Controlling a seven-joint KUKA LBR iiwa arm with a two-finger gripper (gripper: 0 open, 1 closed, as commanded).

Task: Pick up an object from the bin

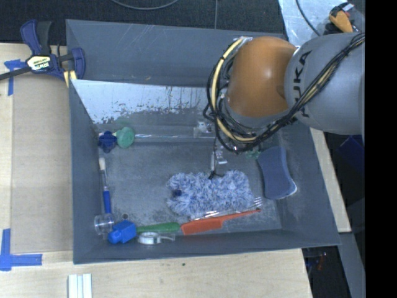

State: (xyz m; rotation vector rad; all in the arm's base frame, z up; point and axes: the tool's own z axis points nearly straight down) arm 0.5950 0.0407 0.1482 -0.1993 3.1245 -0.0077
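The hand [218,165] hangs at the upper edge of a shaggy blue-and-white cloth [208,194], which lies in the lower middle of the bin [84,185]. I cannot tell whether the hand is open or closed. The cloth's long axis runs left to right across the frame. An orange brush [220,221] lies just below it and a blue pad [276,174] to its right.

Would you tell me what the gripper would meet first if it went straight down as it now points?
Most likely the fluffy blue-grey cloth, whose upper edge lies right under the gripper; depth is unclear, so it might just touch the bin floor beside it.
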